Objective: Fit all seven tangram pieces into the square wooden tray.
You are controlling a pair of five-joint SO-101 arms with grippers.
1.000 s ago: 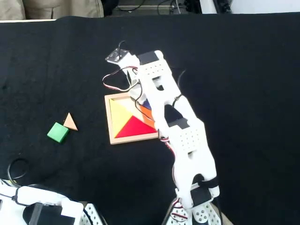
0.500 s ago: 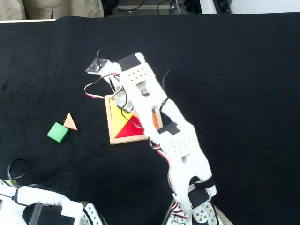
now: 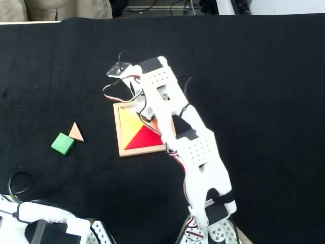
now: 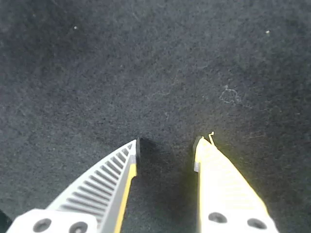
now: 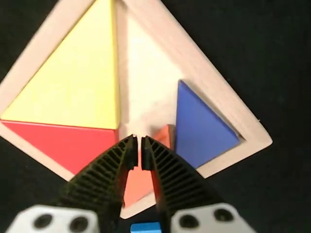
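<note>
The square wooden tray [image 3: 122, 148] lies mid-table, half covered by my right arm [image 3: 195, 147]. In the right wrist view my right gripper [image 5: 137, 144] is shut, nothing between its fingers, just above the tray [image 5: 214, 92]. The tray holds a large yellow triangle [image 5: 77, 82], a large red triangle [image 5: 63, 143], a blue triangle [image 5: 199, 128] and an orange piece [image 5: 164, 137] partly under the fingers. A green square [image 3: 62, 143] and a peach triangle [image 3: 76, 132] lie on the cloth left of the tray. My left gripper [image 4: 167, 148] is open over bare black cloth.
Black cloth covers the whole table. The left arm's base [image 3: 45, 223] sits at the front left corner, with a loop of black cable [image 3: 19, 182] beside it. Bare tray floor [image 5: 146, 82] shows between the yellow and blue triangles.
My right arm swung left across the tray, then came partway back to the right. The pieces on the cloth and the left arm have not moved.
</note>
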